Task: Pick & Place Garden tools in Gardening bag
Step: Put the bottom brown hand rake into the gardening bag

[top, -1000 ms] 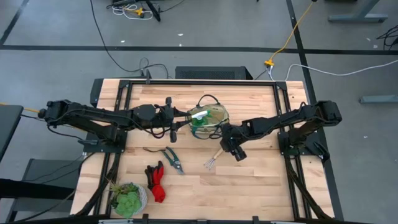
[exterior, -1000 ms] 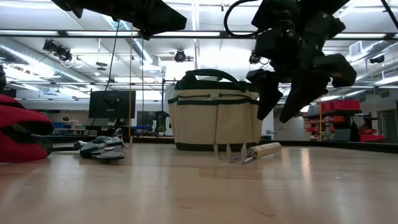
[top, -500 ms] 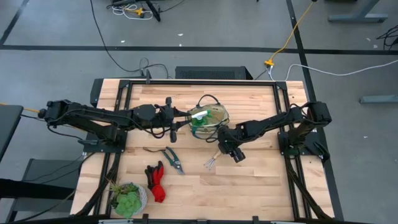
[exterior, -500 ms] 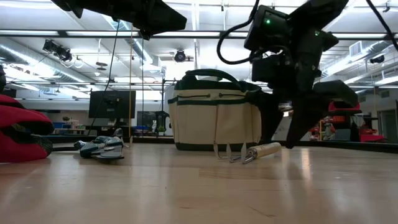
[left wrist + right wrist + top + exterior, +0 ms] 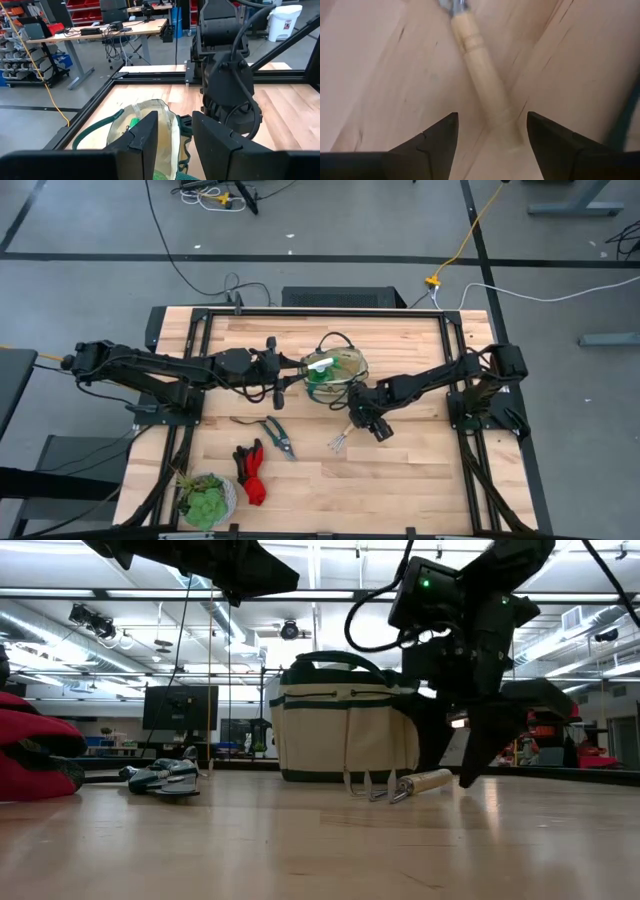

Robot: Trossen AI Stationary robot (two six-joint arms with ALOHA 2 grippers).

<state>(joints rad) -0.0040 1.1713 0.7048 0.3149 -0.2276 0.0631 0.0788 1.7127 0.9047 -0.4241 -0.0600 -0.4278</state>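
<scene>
A wooden-handled hand fork (image 5: 342, 438) lies flat on the table just near of the tan gardening bag (image 5: 338, 370). My right gripper (image 5: 364, 418) is open and low over the fork. In the right wrist view its fingers stand on either side of the wooden handle (image 5: 485, 95) without touching it, and the low view shows the same (image 5: 450, 770). My left gripper (image 5: 182, 140) is open and empty, held above the table left of the bag (image 5: 145, 117). A green piece with a white handle (image 5: 322, 365) sits inside the bag. Pruning shears (image 5: 277, 435) and red-and-black gloves (image 5: 250, 470) lie on the table.
A leafy plant in a pale pot (image 5: 207, 500) stands at the near left corner. Black frame rails (image 5: 455, 370) run along the table's sides. Bare wood lies to the near right of the fork.
My right gripper has come down toward the fork's wooden handle and gone a little toward the table's left edge. Its open fingers now stand close to the tabletop on either side of the handle. The fork and the bag have not moved.
</scene>
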